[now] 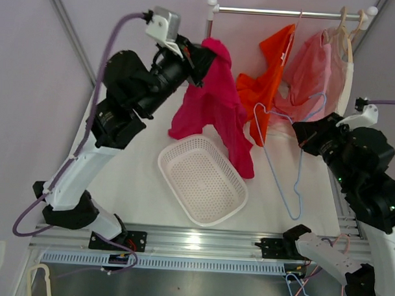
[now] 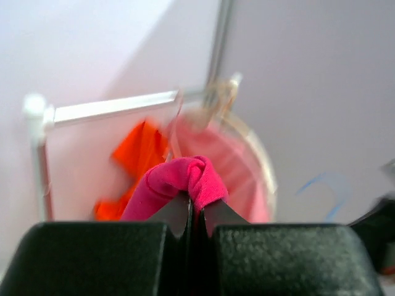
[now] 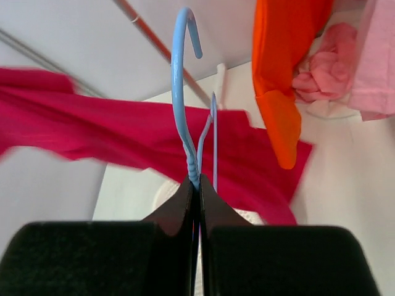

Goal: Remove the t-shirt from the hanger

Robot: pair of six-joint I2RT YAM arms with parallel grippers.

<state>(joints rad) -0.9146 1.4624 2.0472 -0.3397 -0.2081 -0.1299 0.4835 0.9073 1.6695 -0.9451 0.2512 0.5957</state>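
The magenta t-shirt (image 1: 215, 103) hangs free of the hanger, held up at its top by my left gripper (image 1: 207, 51), which is shut on a fold of it (image 2: 188, 179); its hem dangles over the basket. The light blue wire hanger (image 1: 281, 157) is bare and held by my right gripper (image 1: 300, 135), which is shut on its twisted neck (image 3: 195, 166), hook (image 3: 185, 37) pointing away. The shirt shows behind the hanger in the right wrist view (image 3: 123, 129).
A white mesh basket (image 1: 203, 179) lies on the table under the shirt. An orange shirt (image 1: 268, 66) and a pink shirt (image 1: 317, 68) hang on the rail (image 1: 286, 13) at the back. Spare hangers lie below the front edge (image 1: 309, 288).
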